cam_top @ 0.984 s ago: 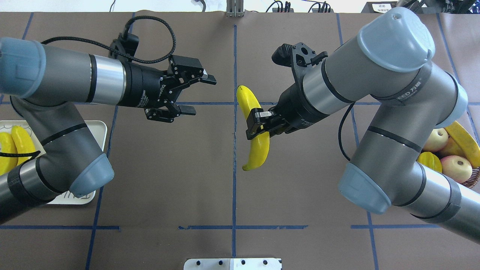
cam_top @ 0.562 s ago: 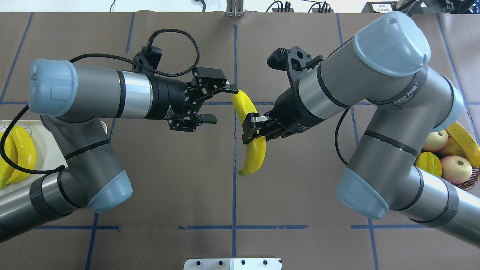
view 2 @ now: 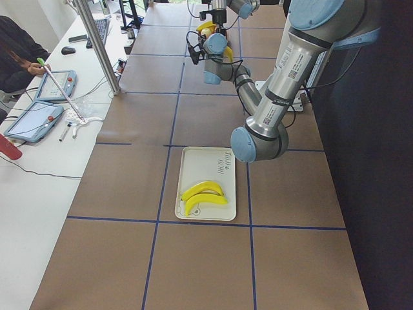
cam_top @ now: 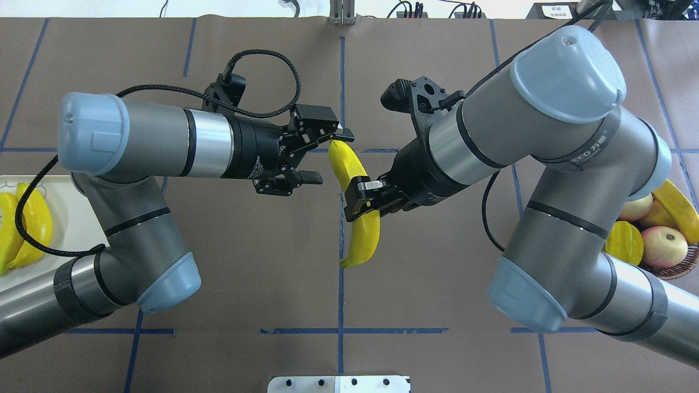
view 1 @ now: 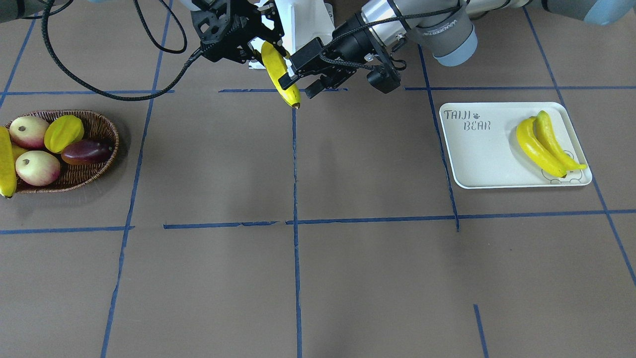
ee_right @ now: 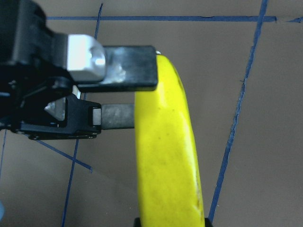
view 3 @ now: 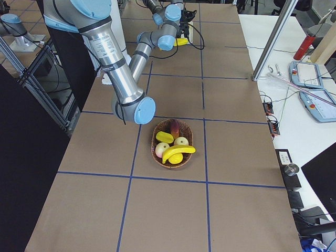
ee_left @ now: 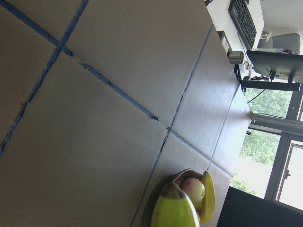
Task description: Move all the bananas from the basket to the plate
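My right gripper [cam_top: 363, 201] is shut on the middle of a yellow banana [cam_top: 367, 234], held above the table's centre line. My left gripper [cam_top: 327, 155] stands open, one finger on each side of that banana's far end [ee_right: 163, 142]; I cannot tell whether they touch it. In the front view the same banana [view 1: 280, 77] hangs between the right gripper [view 1: 258, 47] and the left gripper [view 1: 299, 82]. Two bananas [view 1: 541, 144] lie on the plate [view 1: 477, 159]. One banana [view 1: 5, 166] lies in the basket [view 1: 94, 174], also seen as a banana [cam_top: 677, 204] overhead.
The basket also holds apples [view 1: 37, 166], a starfruit [view 1: 63, 132] and a dark purple fruit [view 1: 85, 151]. Blue tape lines cross the brown table. A person sits beside tablets [view 2: 35, 119] on the side desk. Both arms' elbows hang over the near table half.
My left arm has swung right, from well clear of the banana to having its open fingers around the far end. The right gripper with the banana has drifted slightly left and nearer.
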Tool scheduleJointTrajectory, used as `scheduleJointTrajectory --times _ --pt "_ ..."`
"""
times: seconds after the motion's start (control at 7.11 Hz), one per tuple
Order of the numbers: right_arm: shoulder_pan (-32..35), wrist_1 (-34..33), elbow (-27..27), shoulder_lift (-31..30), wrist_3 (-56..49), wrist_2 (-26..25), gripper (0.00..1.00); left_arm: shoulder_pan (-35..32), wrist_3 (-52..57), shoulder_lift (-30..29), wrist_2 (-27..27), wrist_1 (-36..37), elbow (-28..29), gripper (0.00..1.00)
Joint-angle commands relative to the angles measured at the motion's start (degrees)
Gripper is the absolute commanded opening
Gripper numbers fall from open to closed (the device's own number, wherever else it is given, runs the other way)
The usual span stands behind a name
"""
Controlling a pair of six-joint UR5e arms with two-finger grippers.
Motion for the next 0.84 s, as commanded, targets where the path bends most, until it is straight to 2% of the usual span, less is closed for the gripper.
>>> scheduleJointTrajectory --times 0.0,0.14,0.28,0.42,0.56,0.7 --pt "-0.51 -0.04 -0.04 0.12 0.08 -0.49 0.0 0.69 0.09 -0.3 0.01 -0.01 0.15 0.99" --pt "-0.6 0.05 -0.04 0.21 0.08 -0.49 0.0 0.78 0.09 -0.3 0.01 -0.01 0.24 0.97" --pt "-0.51 0.05 -0.04 0.21 0.08 -0.49 0.0 0.78 0.09 -0.39 0.01 -0.01 0.24 0.87" --pt "-0.51 0.05 -0.04 0.21 0.08 -0.49 0.0 1.47 0.18 -0.3 0.01 -0.1 0.15 0.69" --pt "-0.51 0.05 -0.04 0.21 0.08 -0.49 0.0 1.48 0.26 -0.3 -0.07 -0.1 0.06 0.38" --pt "-0.51 0.14 -0.04 0.21 0.08 -0.49 0.12 1.48 0.7 -0.3 -0.16 -0.1 0.06 0.07"
